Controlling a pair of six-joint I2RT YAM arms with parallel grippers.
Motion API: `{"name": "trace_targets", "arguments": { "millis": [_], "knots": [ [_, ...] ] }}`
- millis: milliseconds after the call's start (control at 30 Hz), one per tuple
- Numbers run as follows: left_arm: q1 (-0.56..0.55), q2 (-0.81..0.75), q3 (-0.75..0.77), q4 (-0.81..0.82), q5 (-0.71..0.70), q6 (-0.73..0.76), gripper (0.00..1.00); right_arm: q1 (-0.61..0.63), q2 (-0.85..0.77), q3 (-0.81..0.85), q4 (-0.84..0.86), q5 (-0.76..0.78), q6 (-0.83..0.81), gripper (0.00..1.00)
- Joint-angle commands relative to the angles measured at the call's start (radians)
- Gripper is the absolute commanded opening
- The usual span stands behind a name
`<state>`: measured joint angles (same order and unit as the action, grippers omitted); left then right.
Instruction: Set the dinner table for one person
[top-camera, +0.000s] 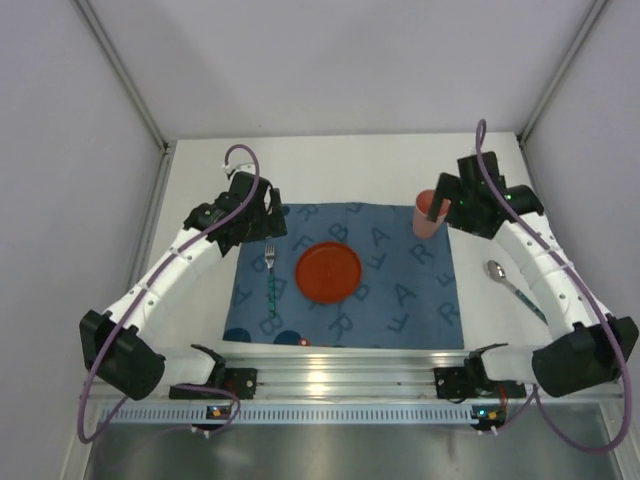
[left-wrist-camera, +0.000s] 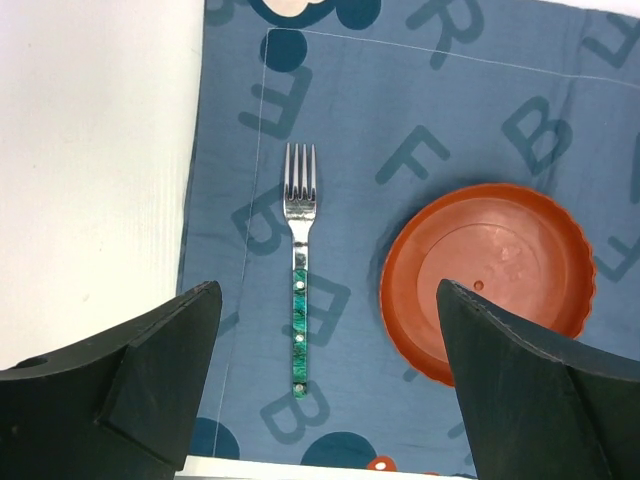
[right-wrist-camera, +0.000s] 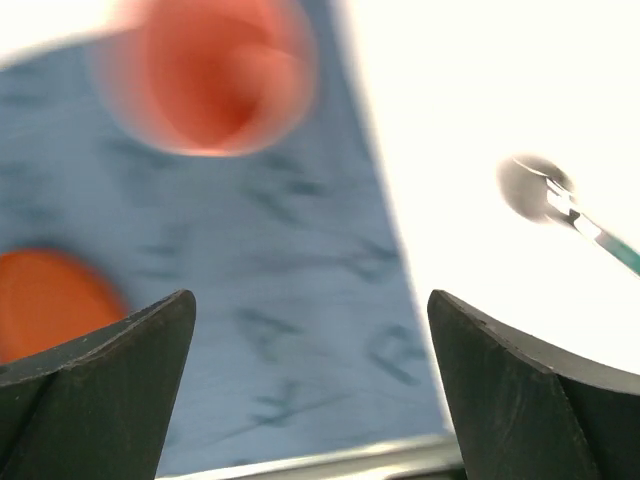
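Note:
On the white dinner table (top-camera: 330, 170) lies a blue letter-printed mat (top-camera: 400, 300). An orange plate (top-camera: 328, 272) sits at the mat's middle, and a fork (top-camera: 270, 282) with a green handle lies left of it. A pinkish-red cup (top-camera: 430, 218) stands upright at the mat's far right corner. A spoon (top-camera: 508, 282) rests on the bare table right of the mat. My left gripper (top-camera: 272, 222) hovers open above the fork (left-wrist-camera: 300, 270), with the plate (left-wrist-camera: 490, 280) to its right. My right gripper (top-camera: 442, 196) is open just beside the cup (right-wrist-camera: 215, 75), holding nothing; the spoon (right-wrist-camera: 560, 205) shows blurred.
The ribbed aluminium rail (top-camera: 330, 385) runs along the near edge between the arm bases. Pale walls enclose the table on the left, right and far sides. Bare table (left-wrist-camera: 90, 150) lies left of the mat (left-wrist-camera: 400, 120).

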<state>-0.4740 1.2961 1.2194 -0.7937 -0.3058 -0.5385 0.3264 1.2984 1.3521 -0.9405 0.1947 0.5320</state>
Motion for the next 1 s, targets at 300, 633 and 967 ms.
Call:
{"name": "trace_targets", "arguments": {
  "millis": [300, 633, 967],
  "knots": [
    [0.002, -0.035, -0.049, 0.036, 0.025, 0.012, 0.94, -0.480, 0.182, -0.295, -0.043, 0.199, -0.167, 1.00],
    [0.003, -0.044, -0.061, 0.011, -0.004, -0.005, 0.94, -0.659, 0.383, -0.280, 0.043, 0.062, -0.213, 1.00],
    [0.014, -0.009, -0.067, 0.044, -0.010, -0.020, 0.93, -0.661, 0.541, -0.258, 0.077, 0.029, -0.218, 0.97]
  ]
}}
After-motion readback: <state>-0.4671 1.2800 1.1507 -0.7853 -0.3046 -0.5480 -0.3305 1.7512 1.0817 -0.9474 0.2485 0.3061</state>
